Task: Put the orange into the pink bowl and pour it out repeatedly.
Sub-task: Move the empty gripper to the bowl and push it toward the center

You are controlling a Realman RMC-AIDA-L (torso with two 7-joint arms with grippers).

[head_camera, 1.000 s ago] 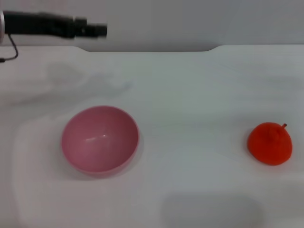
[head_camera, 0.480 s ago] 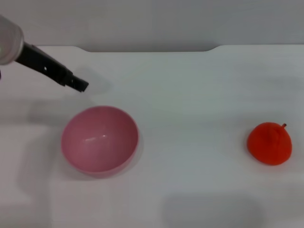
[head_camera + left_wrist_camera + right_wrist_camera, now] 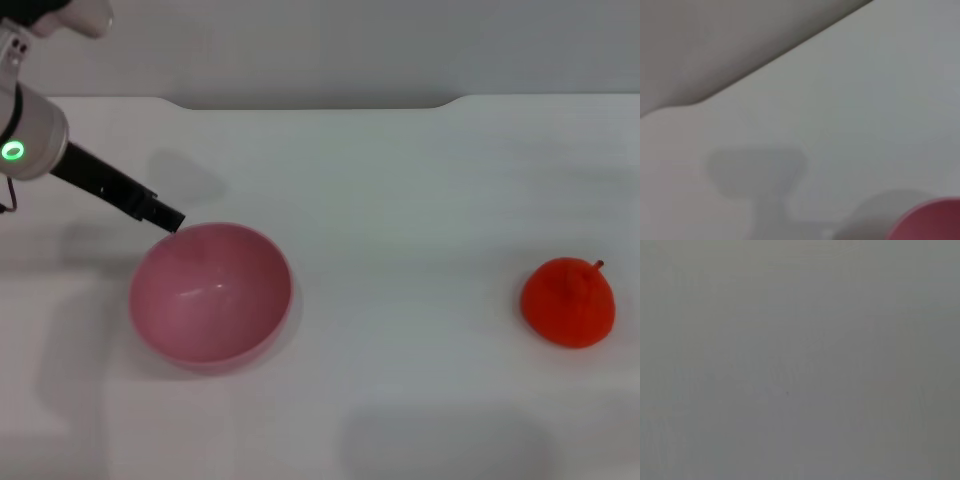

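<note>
Left gripper (image 3: 168,219) of mine has swung down from the far left within the last second, and its tip now sits at the pink bowl's (image 3: 210,292) far-left rim; I cannot tell its grip. Empty bowl; the orange (image 3: 568,302) lies well apart, far right, so pickup is pending.

We see a plain test bench of the laboratory kind: a bare white table (image 3: 400,200) with a notched far edge, backed by a blank grey wall (image 3: 350,45). Only two toy-like props rest on it, a pink bowl (image 3: 210,292) at left and an orange (image 3: 568,302) at right, well apart. A robot arm (image 3: 40,140) with a green indicator light enters at far left.
</note>
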